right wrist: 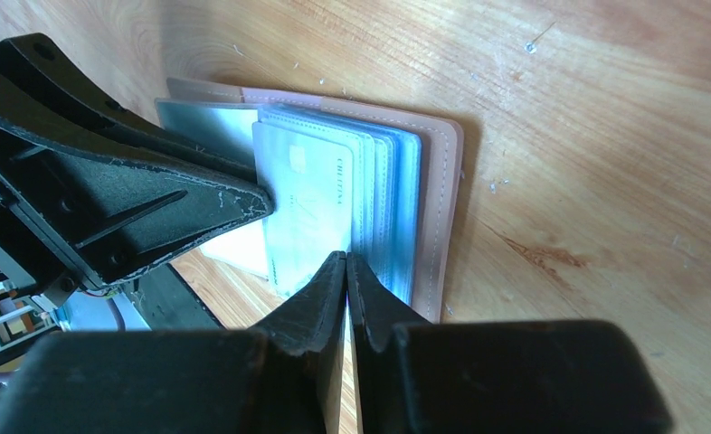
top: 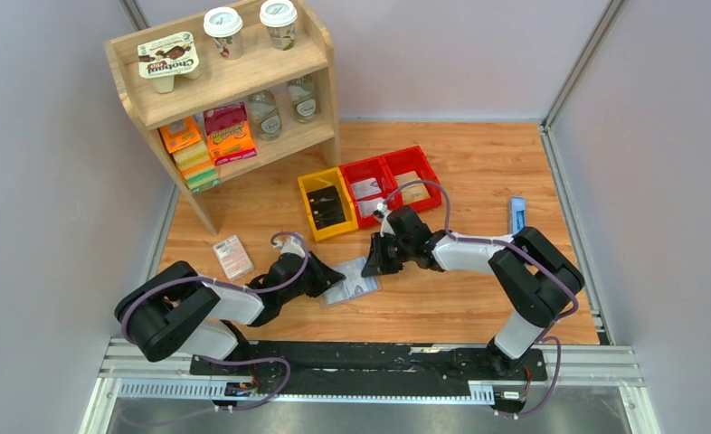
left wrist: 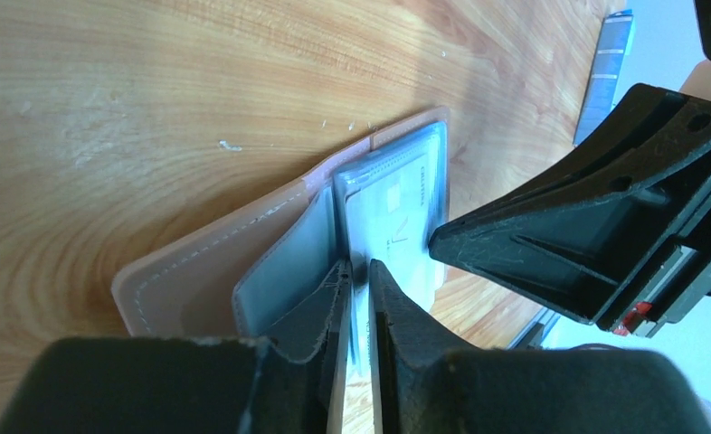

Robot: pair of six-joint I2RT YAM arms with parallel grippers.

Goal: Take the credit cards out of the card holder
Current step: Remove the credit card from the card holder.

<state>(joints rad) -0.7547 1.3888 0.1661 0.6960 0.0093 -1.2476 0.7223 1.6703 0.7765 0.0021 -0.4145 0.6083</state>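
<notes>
Wood worktop (top: 478,163): one; carries the task items.
Card holder (top: 352,282): one; lies open between both tools, long axis running tool to tool.
Left tool (left wrist: 359,280): nipped nearly closed on the front card's edge.
Right tool (right wrist: 346,267): clenched on the card holder's sleeve edge, opposite side; equally near.
Credit card (right wrist: 307,208): one visible, still in its sleeve; any behind cannot be counted.
</notes>
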